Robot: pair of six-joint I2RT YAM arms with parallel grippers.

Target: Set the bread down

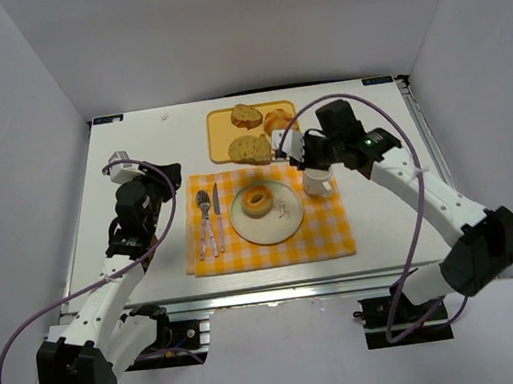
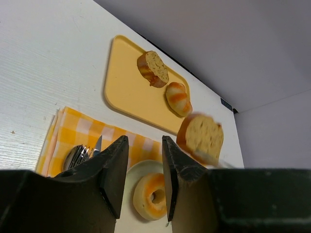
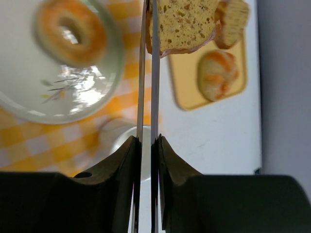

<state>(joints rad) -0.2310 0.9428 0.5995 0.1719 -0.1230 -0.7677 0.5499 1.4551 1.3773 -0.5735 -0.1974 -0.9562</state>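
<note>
**Right claw clamps tongs on a bread slice at the tray's 6 o'clock edge**

The right claw (image 3: 146, 141) is pressed together on a pair of thin metal tongs (image 3: 154, 87). The tong blades lie almost flat against each other and their far ends pinch a slice of bread (image 3: 182, 24). From above, that slice sits at the 6 o'clock edge of the yellow tray (image 1: 222, 131). It hangs clear of the tray.

A second slice (image 1: 246, 115) lies on the tray toward 12 o'clock, and a striped roll (image 1: 276, 120) toward 3 o'clock.

The tray stands at 12 o'clock from a white plate (image 1: 283, 221), which carries a ring-shaped bagel (image 1: 258, 201). The plate sits on a yellow checked cloth (image 1: 326, 235). A white mug (image 1: 318, 183) stands at the plate's 2 o'clock and cutlery (image 1: 206, 221) lies at its 9 o'clock.

The left claw (image 2: 145, 140) has its fingers apart with nothing between them. It hangs over the white counter (image 1: 140, 150), at 9 o'clock from the cloth.
</note>
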